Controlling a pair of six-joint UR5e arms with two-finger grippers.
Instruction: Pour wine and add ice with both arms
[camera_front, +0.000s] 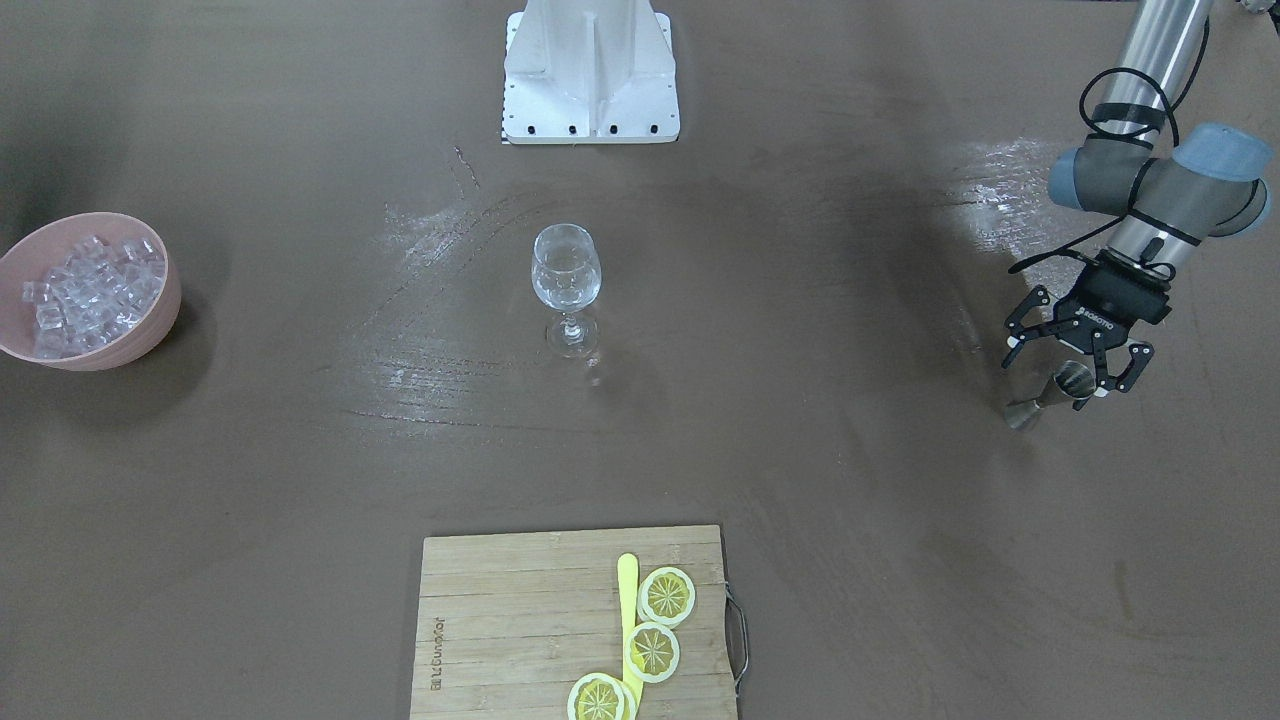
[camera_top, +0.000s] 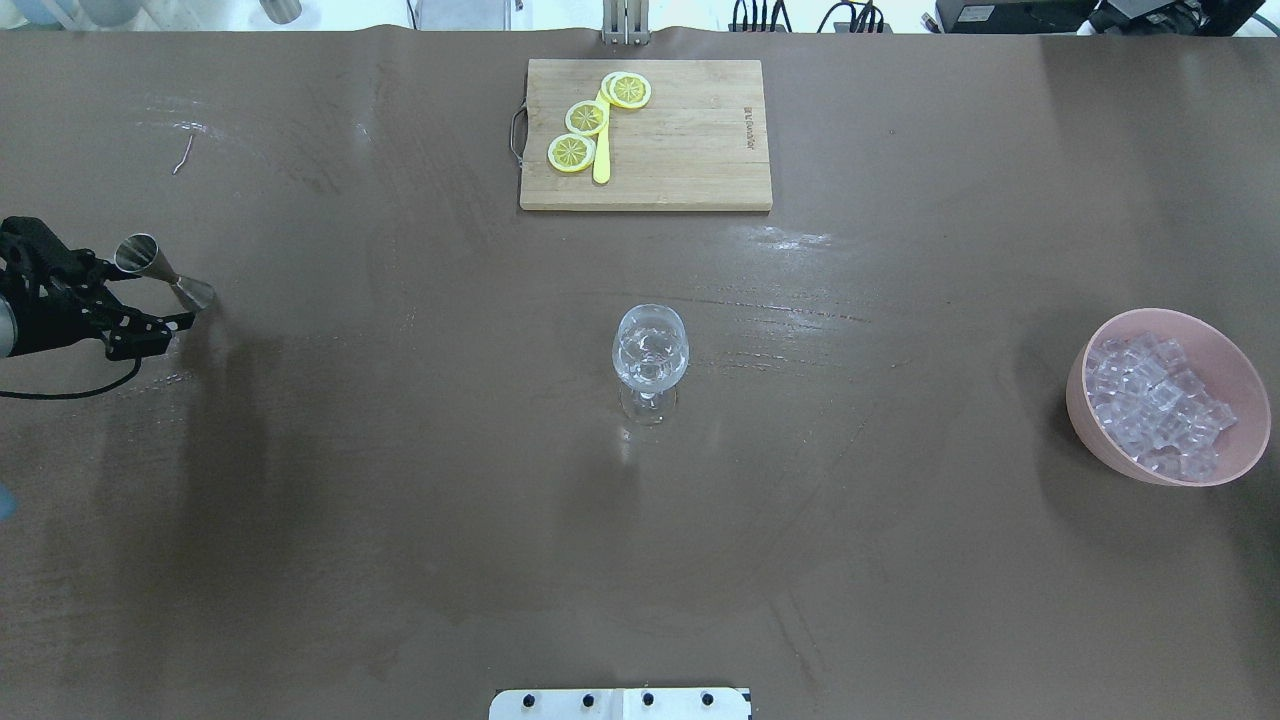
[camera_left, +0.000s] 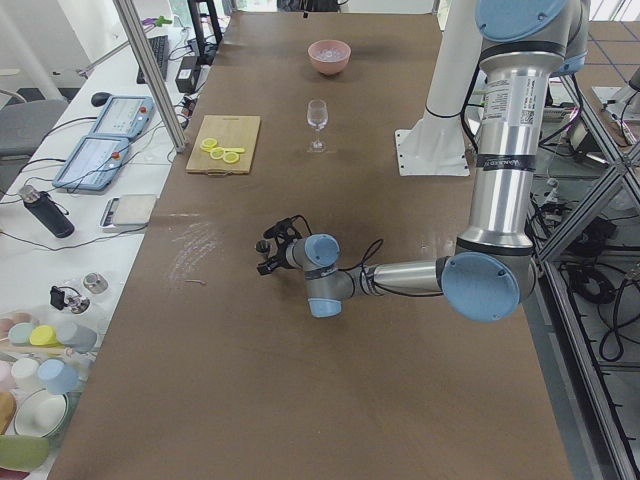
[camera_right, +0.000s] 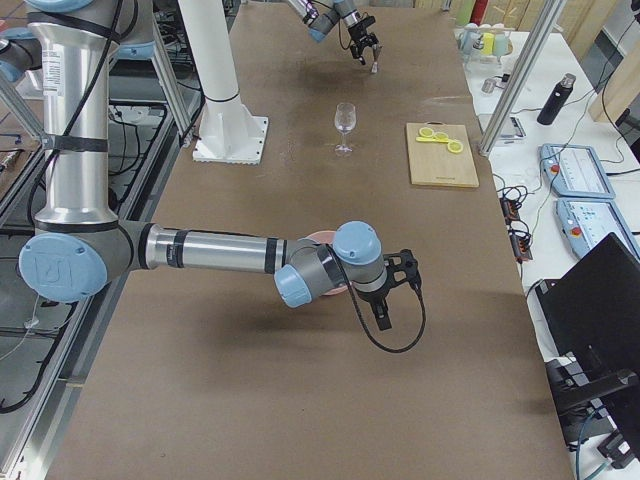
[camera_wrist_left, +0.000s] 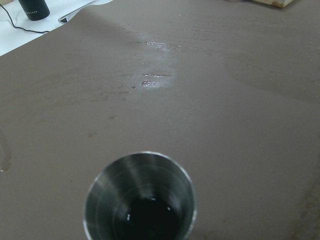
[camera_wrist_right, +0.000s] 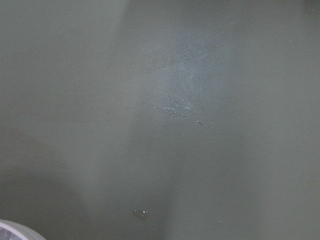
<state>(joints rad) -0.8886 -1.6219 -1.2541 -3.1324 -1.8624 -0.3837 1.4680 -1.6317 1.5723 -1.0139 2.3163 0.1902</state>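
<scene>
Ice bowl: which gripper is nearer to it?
Right. The right gripper hangs just beside the ice bowl; the left gripper is far off at the opposite end, at the jigger.

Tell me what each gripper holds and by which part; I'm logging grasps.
Nothing looks clamped yet. The left gripper stands open around the upper cup of the jigger; the right gripper shows nothing held.

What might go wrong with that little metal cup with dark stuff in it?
1. The left gripper has its jaws open around the cup; a crooked squeeze may tip it and spill the dark liquid.
2. The glass stands far off in the middle, so liquid may slosh out on the way.
3. The glass has a thin stem; a bump while pouring might topple it.
</scene>
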